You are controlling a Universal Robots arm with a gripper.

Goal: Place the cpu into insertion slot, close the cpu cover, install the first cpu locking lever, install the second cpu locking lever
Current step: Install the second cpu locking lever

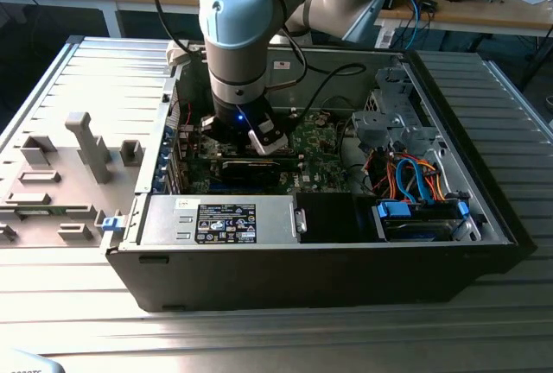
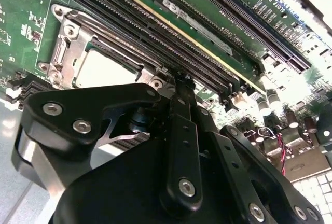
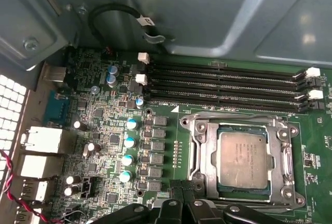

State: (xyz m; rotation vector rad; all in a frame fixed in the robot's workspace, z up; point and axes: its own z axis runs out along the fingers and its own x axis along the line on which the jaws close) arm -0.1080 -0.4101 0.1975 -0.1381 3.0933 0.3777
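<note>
Green motherboard (image 3: 104, 130) — silvery cpu (image 3: 242, 157) (pale top) — black claw (image 2: 181, 84)

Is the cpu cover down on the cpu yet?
Touching. In the first wrist view the cpu cover lies flat, framing the cpu, with its frame overlapping the cpu's edges.

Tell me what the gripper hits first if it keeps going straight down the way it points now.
Most likely the motherboard right at the edge of the cpu cover, beside the seated cpu. The gripper points there in the first wrist view, though depth is hard to judge.
</note>
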